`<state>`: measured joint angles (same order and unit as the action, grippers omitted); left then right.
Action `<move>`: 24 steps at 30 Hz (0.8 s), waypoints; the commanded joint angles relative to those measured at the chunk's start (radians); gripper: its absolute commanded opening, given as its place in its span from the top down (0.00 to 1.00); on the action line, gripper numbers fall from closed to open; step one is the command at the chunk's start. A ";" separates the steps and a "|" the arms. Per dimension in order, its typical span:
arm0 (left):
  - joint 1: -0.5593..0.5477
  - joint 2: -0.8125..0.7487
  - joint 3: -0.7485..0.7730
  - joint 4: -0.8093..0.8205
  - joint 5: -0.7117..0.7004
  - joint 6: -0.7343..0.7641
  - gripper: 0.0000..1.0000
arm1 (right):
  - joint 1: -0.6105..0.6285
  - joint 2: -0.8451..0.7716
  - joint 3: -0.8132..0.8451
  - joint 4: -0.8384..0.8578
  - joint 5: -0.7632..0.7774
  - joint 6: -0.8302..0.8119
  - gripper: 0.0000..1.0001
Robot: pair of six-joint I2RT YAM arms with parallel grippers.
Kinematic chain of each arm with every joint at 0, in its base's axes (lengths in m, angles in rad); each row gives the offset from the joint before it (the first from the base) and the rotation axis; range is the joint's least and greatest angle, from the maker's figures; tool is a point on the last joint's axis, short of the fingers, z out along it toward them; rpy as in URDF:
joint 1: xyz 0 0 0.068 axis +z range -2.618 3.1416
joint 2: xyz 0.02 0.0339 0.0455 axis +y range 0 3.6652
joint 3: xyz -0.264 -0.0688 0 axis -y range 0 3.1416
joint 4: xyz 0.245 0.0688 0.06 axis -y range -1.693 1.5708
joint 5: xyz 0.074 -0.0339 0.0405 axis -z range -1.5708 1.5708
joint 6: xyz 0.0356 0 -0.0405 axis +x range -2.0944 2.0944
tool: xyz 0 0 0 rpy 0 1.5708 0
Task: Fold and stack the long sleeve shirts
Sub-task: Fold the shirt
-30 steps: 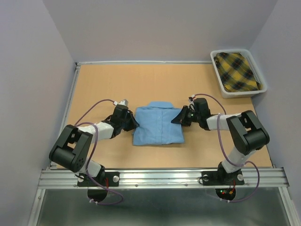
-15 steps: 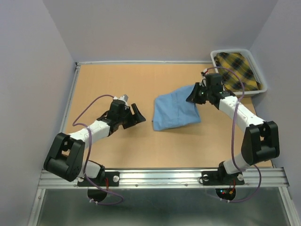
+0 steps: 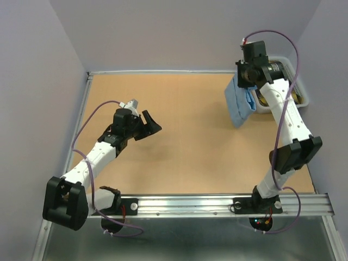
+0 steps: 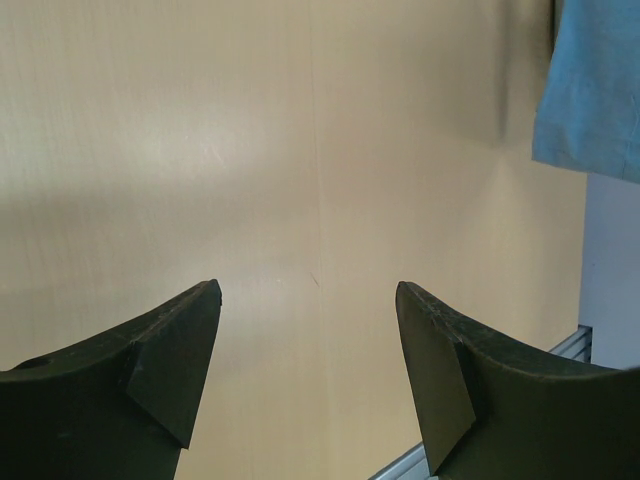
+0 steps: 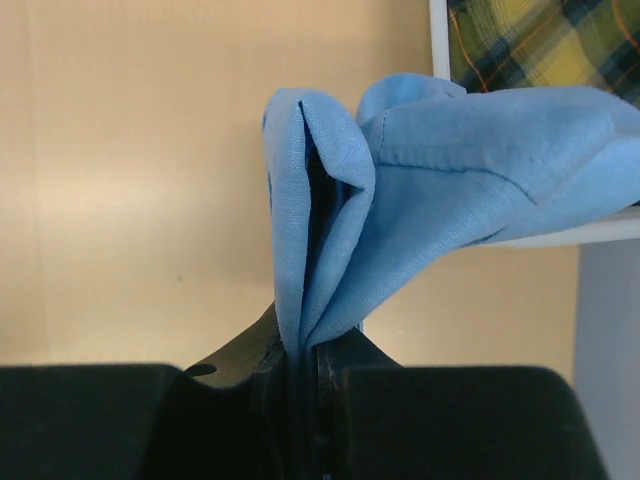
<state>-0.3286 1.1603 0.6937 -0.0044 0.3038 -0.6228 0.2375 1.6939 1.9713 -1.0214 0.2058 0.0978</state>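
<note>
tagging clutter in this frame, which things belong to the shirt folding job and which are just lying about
Job: light blue shirt, pinched in the right gripper; plaid cloth in the white bin, probably the stack.
Not part of it: the table; the open left gripper, holding nothing.

Left arm (image 3: pixel 97 156) stretched forward, left gripper (image 4: pixel 306 298) wide apart, right arm (image 3: pixel 289 117) extended high, right gripper (image 5: pixel 305 355) clamped
</note>
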 commanded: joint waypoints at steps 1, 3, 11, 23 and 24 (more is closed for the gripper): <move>0.008 -0.070 -0.029 -0.039 0.026 0.031 0.18 | 0.136 0.119 0.135 -0.230 0.220 -0.089 0.99; 0.010 -0.096 -0.039 -0.057 0.024 0.035 0.18 | 0.184 0.171 0.130 -0.261 0.280 -0.061 0.99; 0.016 -0.188 -0.126 -0.077 0.021 0.012 0.18 | 0.545 0.511 0.089 -0.367 0.511 0.189 0.99; 0.019 -0.304 -0.217 -0.089 -0.011 -0.041 0.18 | 0.746 0.733 0.120 -0.347 0.416 0.359 0.61; 0.019 -0.307 -0.220 -0.089 -0.012 -0.046 0.18 | 0.749 0.730 0.126 -0.339 0.402 0.356 0.54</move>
<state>-0.3172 0.8833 0.4828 -0.1246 0.3042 -0.6491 0.9936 2.4374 2.0678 -1.3170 0.6498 0.3801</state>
